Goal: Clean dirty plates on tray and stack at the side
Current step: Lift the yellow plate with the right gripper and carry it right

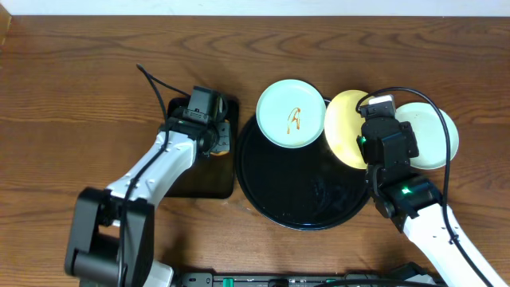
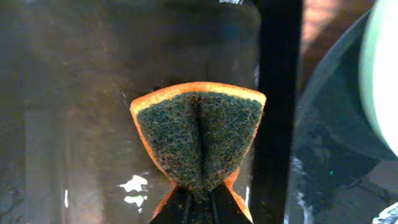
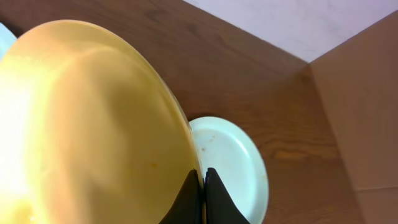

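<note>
The round black tray (image 1: 307, 191) lies at the table's middle. A mint-blue plate (image 1: 291, 113) with an orange-brown sauce smear rests on its upper left rim and also shows in the left wrist view (image 2: 382, 68). My right gripper (image 3: 203, 180) is shut on the rim of the yellow plate (image 3: 93, 124) and holds it tilted over the tray's upper right edge (image 1: 344, 127). A second mint-blue plate (image 1: 434, 135) lies on the table right of the tray, just right of the yellow plate (image 3: 230, 155). My left gripper (image 2: 202, 202) is shut on an orange sponge (image 2: 199, 134) with a dark scrub face.
A smaller black rectangular tray (image 1: 191, 179) lies left of the round tray, and the left gripper (image 1: 217, 137) with the sponge is over it. Its wet bottom (image 2: 74, 93) shows in the left wrist view beside the round tray's rim (image 2: 323, 143). The table is brown wood (image 1: 80, 96).
</note>
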### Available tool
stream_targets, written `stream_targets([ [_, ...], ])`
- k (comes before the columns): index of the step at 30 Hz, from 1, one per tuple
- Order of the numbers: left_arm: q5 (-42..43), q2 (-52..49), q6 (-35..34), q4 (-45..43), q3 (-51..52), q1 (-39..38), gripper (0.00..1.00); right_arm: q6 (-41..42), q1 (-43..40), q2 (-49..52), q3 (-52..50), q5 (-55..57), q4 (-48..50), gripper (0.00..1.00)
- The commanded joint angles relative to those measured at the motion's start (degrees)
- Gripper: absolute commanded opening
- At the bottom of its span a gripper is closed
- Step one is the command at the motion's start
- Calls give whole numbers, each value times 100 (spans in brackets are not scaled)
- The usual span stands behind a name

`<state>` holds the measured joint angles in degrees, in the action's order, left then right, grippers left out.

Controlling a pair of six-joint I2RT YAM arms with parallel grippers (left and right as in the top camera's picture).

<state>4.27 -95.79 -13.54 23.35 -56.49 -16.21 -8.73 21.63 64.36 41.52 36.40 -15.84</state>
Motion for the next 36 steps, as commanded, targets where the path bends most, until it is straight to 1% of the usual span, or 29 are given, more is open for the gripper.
stream_targets([
  [1, -92, -258, -50, -4, 114, 28, 8, 656, -197, 20, 160, -195, -33, 1],
  [5, -92, -396, -50, 52, 114, 28, 8, 1137, -629, 92, 160, -717, 0, 1],
  [9, -92, -400, -50, 81, 114, 28, 8, 1565, -1325, 90, 160, -1102, 140, 1],
  [15, -90, -400, -50, 111, 114, 28, 8, 1821, -2524, 92, 160, -2527, 216, 1],
  [24, -90, -400, -50, 122, 114, 28, 8, 2667, -3926, 256, 160, -3134, 175, 1],
  [31, -90, -400, -50, 127, 114, 28, 8, 2715, -4833, 1012, 160, -3641, 474, 1],
  [36, -90, -400, -50, 125, 114, 28, 8, 2712, -5292, 1554, 160, -4120, 798, 1],
])
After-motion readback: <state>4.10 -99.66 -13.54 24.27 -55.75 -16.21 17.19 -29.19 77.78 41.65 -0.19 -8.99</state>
